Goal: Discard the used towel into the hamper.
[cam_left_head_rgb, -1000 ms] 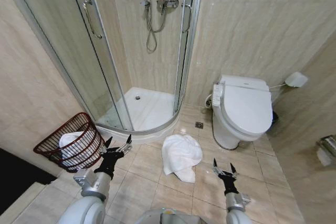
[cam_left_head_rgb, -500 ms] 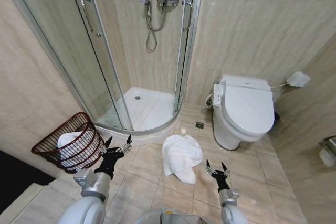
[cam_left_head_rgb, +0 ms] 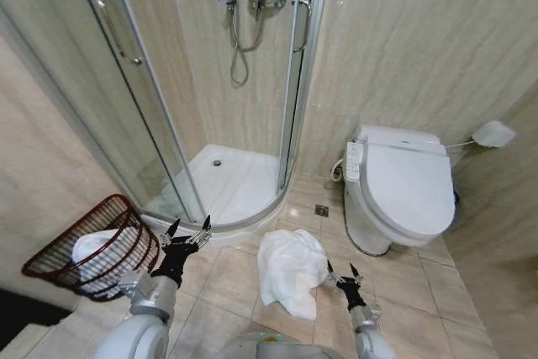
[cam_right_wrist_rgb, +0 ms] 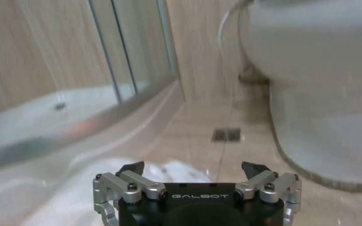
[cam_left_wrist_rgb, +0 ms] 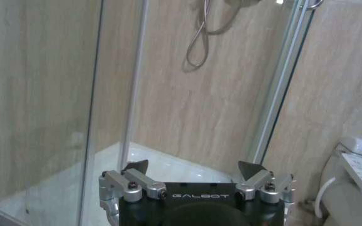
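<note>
The used towel (cam_left_head_rgb: pixel 288 271) is a crumpled white heap on the tiled floor, in front of the shower's curved step. My right gripper (cam_left_head_rgb: pixel 339 271) hovers open just right of the towel's edge; in the right wrist view its fingers (cam_right_wrist_rgb: pixel 193 167) are spread over the floor, with white cloth (cam_right_wrist_rgb: pixel 55 207) to one side. The hamper (cam_left_head_rgb: pixel 141 245) is a reddish-brown wire basket, tilted against the left wall, with a white cloth inside. Between the hamper and the towel, my left gripper (cam_left_head_rgb: pixel 187 234) is raised and open, holding nothing (cam_left_wrist_rgb: pixel 192 167).
A glass shower enclosure (cam_left_head_rgb: pixel 244 182) with a raised white base stands straight ahead. To the right is a white toilet (cam_left_head_rgb: pixel 403 191) with its lid down. A floor drain (cam_left_head_rgb: pixel 321 209) lies between them. Tiled floor in front of the toilet is free.
The head camera has shifted, so the whole picture moved. My right gripper has come left, from mid-floor to the towel's right edge. The left gripper holds its pose.
</note>
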Robot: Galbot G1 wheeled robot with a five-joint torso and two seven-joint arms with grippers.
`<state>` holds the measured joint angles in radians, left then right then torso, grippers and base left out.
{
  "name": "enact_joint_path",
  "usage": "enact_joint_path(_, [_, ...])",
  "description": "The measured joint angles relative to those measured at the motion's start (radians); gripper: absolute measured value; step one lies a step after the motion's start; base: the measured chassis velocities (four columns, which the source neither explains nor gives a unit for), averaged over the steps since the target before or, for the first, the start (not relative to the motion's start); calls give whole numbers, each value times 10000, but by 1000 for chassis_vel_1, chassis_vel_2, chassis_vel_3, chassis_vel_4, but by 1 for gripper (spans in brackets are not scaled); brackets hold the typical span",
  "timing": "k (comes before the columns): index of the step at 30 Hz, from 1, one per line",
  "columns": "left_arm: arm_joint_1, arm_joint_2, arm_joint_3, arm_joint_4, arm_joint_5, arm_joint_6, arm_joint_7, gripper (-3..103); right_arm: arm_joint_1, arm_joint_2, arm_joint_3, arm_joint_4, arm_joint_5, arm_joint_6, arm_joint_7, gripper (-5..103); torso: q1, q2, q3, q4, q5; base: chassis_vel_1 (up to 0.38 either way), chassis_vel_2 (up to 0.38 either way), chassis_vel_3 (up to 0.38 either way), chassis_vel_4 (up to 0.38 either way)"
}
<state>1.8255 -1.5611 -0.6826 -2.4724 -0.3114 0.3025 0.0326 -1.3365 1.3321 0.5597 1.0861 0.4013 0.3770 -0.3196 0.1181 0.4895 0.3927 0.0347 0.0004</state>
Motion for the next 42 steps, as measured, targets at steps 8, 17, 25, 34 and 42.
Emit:
enact_joint_path(8, [0, -1, 0, 0, 0, 0, 0, 97, 716, -558, 46, -827, -400, -759, -710, 100, 9, 18, 11, 1, -6, 31, -10, -12, 16])
enact_joint_path(17, [0, -1, 0, 0, 0, 0, 0, 97, 1047, -364, -87, -1018, -598, -686, -614, 100, 15, 28, 18, 5, -3, 0, 0, 0, 0])
enact_joint_path(25, [0, -1, 0, 0, 0, 0, 0, 97, 1380, -485, -232, -1609, -714, -5, -164, 100, 18, 36, 22, 3, -3, 23, 17, 19, 22])
enact_joint_path(34, [0, -1, 0, 0, 0, 0, 0, 97, 1797, -436, -517, -1936, -844, 183, 67, 100, 20, 41, 25, 4, -7, 69, 58, 72, 70])
enact_joint_path(42, [0, 0, 0, 0, 0, 0, 0, 97, 2038, 13, -857, -2173, -953, -346, 200, 100, 20, 40, 24, 6, -2, 114, 104, 108, 104])
